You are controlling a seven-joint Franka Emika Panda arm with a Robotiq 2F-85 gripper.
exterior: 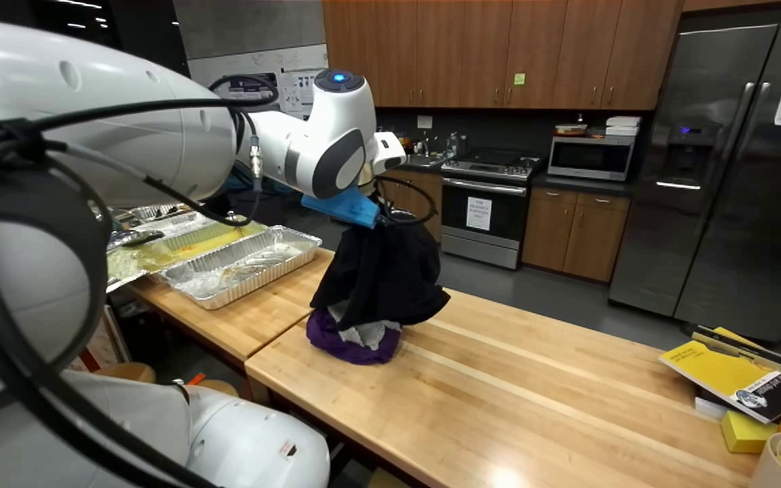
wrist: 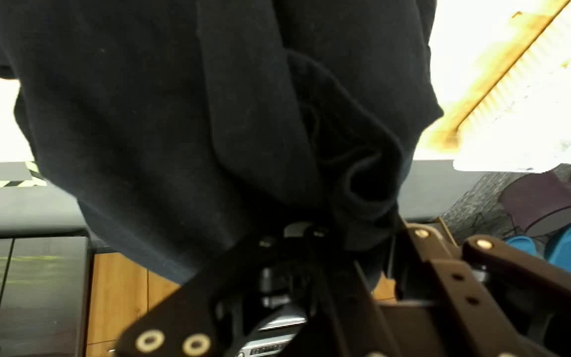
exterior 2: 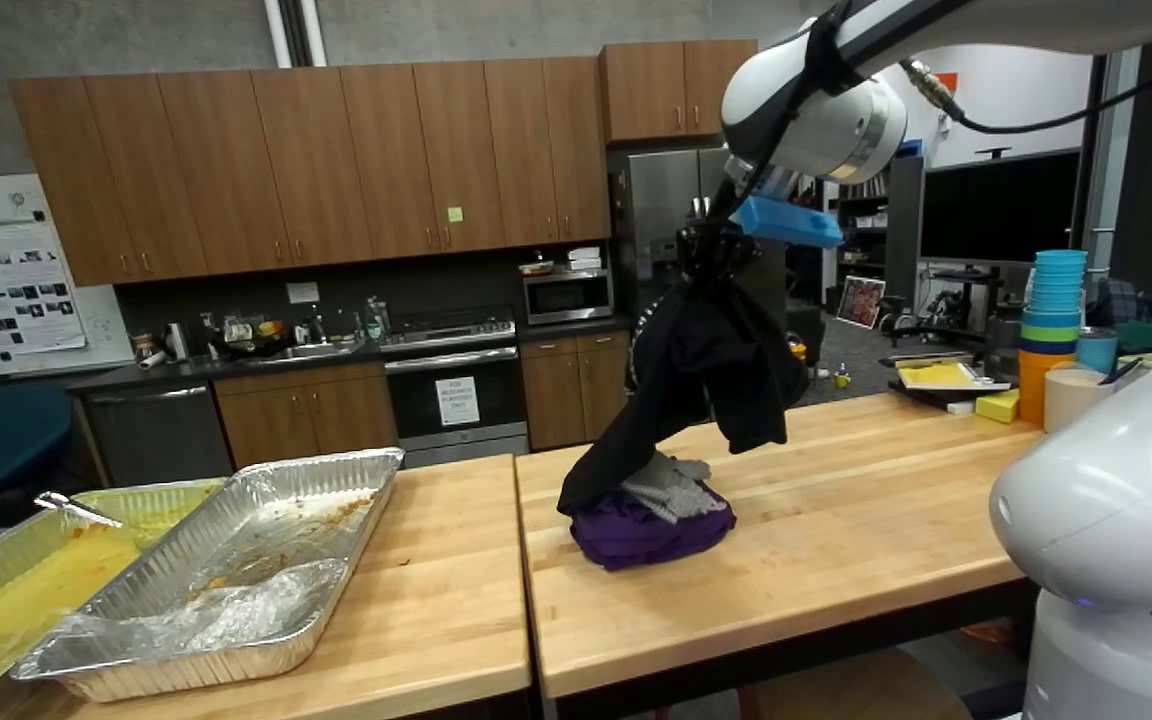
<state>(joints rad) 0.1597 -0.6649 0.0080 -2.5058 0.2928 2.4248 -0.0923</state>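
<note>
The gripper has its fingers pressed around a gathered fold of black cloth, pinching it at the top, well above the table. The black cloth hangs in loose folds in both exterior views and fills much of the wrist view. Its lower left end comes down at 2 more cloths; whether it touches them I cannot tell. Of those 2, the grey cloth lies on the purple cloth, near the table's left end. A 2nd table stands just to the left, bearing a foil tray; farther left is a yellow tray. At the right end are books, a yellow block and stacked cups. On the far side stand a stove, a microwave and a fridge.
</note>
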